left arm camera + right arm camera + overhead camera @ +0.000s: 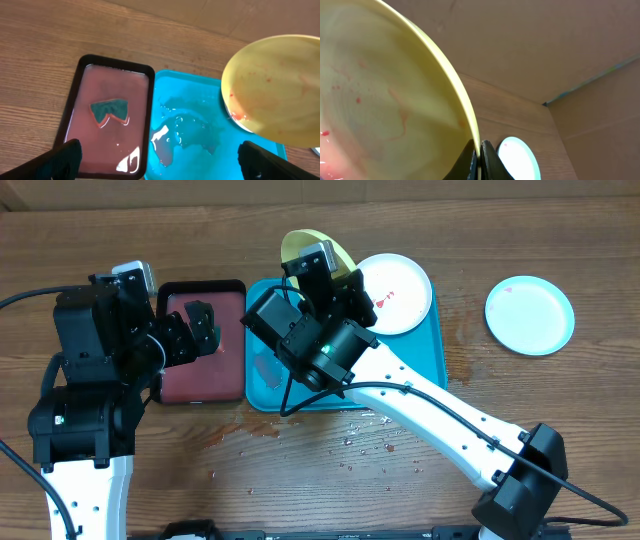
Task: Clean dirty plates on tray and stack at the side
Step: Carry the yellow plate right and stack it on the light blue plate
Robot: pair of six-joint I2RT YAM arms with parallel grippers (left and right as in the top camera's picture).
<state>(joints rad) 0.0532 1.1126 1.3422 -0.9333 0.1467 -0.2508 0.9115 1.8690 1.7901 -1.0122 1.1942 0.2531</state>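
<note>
I hold the lime green round plastic plate by its rim in my right fingers. They are pinched narrow, with the thin edge running up between them. The plate hangs lifted above the far left end of the large turquoise-blue rectangular plastic tray, whose floor is wet. Being round, the plate has no long axis, so what matters is its tilt. It stands steeply, close to on edge, with its hollow, red-flecked face turned toward my left arm. My left fingers are spread wide and hold nothing. From them the plate lies up and to the right, just across the seam where the two trays meet. Those fingers hover over the smaller black rectangular tray of reddish liquid, where a dark wiping pad lies soaking. I cannot tell whether it is sponge or cloth. My left arm is plainly nearer to it, but I judge the next move to be my right fingers setting the plate down and letting go of it. The white round plastic plate, smeared red, lies flat in the tray's far right corner. The light blue round plastic plate lies flat on the wooden tabletop, well apart to the right.
</note>
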